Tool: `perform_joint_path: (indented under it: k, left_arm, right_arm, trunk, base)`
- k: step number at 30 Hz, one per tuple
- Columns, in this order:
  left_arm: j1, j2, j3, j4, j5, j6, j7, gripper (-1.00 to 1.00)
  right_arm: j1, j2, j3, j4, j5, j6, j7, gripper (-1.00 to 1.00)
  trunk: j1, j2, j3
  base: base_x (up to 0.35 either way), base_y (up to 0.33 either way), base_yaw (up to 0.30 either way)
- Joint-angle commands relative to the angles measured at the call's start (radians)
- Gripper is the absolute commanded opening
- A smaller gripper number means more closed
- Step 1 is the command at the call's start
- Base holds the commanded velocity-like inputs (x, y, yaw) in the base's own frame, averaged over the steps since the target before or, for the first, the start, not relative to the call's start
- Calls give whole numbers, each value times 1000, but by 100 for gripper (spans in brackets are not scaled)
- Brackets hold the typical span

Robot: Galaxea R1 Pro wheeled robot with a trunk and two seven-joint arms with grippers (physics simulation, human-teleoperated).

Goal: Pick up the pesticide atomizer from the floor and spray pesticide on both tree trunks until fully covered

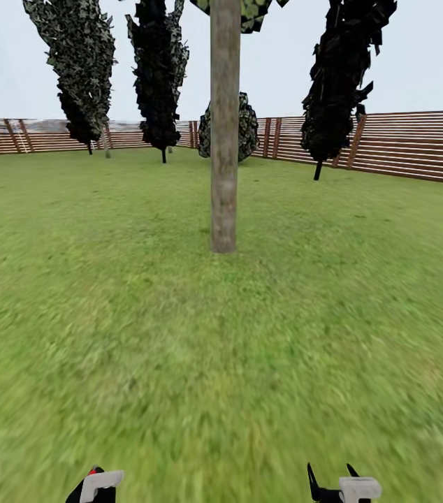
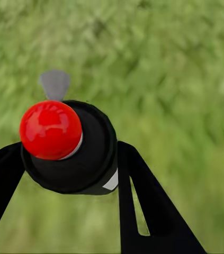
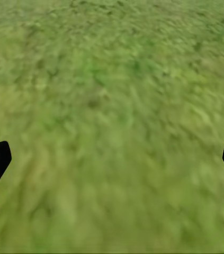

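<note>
The left tool [image 2: 69, 159] clamps the pesticide atomizer [image 2: 74, 151]; the right tool [image 3: 112, 159] gapes over lawn [image 3: 112, 79].

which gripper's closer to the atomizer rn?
Left. The left gripper has its fingers closed around the atomizer; the right gripper hangs open above bare lawn, holding nothing.

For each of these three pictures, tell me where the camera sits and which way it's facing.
Head view: on the robot's head, looking forward and down over the lawn to a tree trunk and fence; both grippers peek in below.
Left wrist view: on the left arm, looking along the left gripper clamped on the atomizer, grass behind.
Right wrist view: on the right arm, over the right gripper, jaws apart.
All three share the lawn.
</note>
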Motion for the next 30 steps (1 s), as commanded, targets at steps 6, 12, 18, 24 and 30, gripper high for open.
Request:
perform_joint_path:
  k: [6, 12, 18, 24, 30]
  left_arm:
    - [0, 0, 0, 0, 1, 0, 0, -100]
    - [0, 0, 0, 0, 1, 0, 0, -100]
    - [0, 0, 0, 0, 1, 1, 0, -100]
    - [0, 0, 0, 0, 1, 1, 0, -100]
    - [0, 0, 0, 0, 1, 1, 0, -100]
  right_arm:
    - [0, 0, 0, 0, 0, 0, 0, 100]
    - [0, 0, 0, 0, 0, 0, 0, 100]
    - [0, 0, 0, 0, 0, 0, 0, 100]
    - [0, 0, 0, 0, 0, 0, 0, 100]
    - [0, 0, 0, 0, 0, 0, 0, 100]
  trunk:
    - [0, 0, 0]
    - [0, 0, 0]
    - [0, 0, 0]
    - [0, 0, 0]
    - [0, 0, 0]
  base:
    - [338, 0, 0]
    - [338, 0, 0]
    - [338, 0, 0]
    - [338, 0, 0]
    - [338, 0, 0]
